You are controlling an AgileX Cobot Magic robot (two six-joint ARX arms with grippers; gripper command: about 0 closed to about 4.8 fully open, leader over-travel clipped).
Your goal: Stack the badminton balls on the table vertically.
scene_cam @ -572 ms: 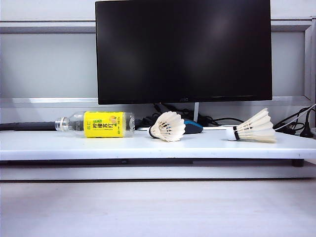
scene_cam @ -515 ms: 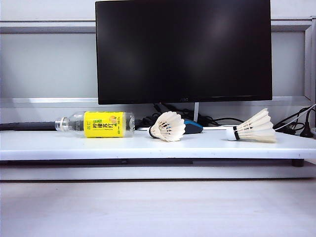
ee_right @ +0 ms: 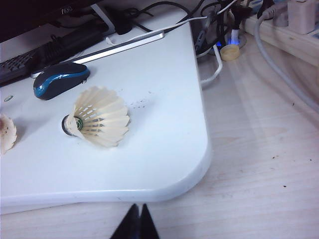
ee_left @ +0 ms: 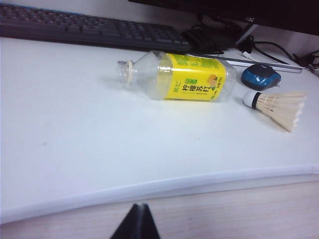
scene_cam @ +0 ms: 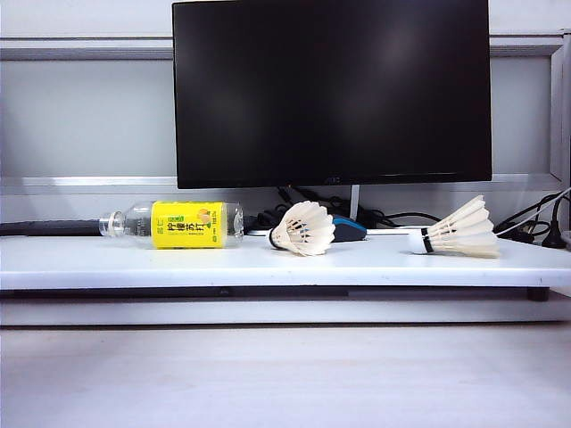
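Note:
Two white feather badminton balls lie on their sides on the white table (scene_cam: 107,263), apart from each other. One (scene_cam: 303,228) is near the middle, its feathers facing the camera. The other (scene_cam: 457,232) is to the right, cork tip pointing left. The left wrist view shows the middle one (ee_left: 279,105); the right wrist view shows the right one (ee_right: 97,117) and a feather edge of the middle one (ee_right: 6,133). My left gripper (ee_left: 139,206) and right gripper (ee_right: 137,206) are both shut and empty, hanging over the wood-grain surface in front of the table's edge. Neither shows in the exterior view.
A clear bottle with a yellow label (scene_cam: 178,224) lies on the table's left part. A blue-and-black mouse (scene_cam: 348,229) sits behind the middle shuttlecock. A dark monitor (scene_cam: 330,89), a keyboard (ee_left: 84,30) and cables (ee_right: 214,30) line the back.

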